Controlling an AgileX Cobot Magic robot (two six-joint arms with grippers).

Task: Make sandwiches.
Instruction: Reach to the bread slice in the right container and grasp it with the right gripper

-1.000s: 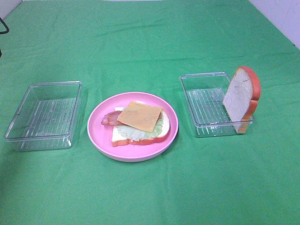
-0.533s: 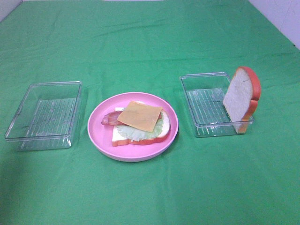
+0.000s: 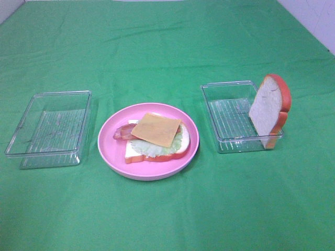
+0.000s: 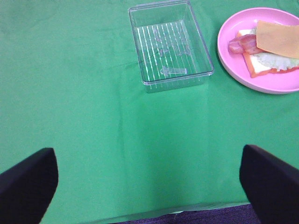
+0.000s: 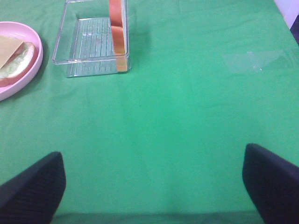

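The open sandwich stack lies on the round pink plate: a bread slice, pale lettuce, a bacon strip and a yellow cheese square on top. The second bread slice stands upright in the right clear tray, leaning on its right wall. Neither gripper shows in the exterior view. My left gripper is open and empty, well short of the left tray and the plate. My right gripper is open and empty, well short of the bread slice.
An empty clear ridged tray stands left of the plate. Green cloth covers the whole table. The table's near edge shows in the left wrist view. A pale wall corner shows at the far right.
A dark object at the far left edge of the exterior view one second ago is gone. Plate, trays and bread have not moved.
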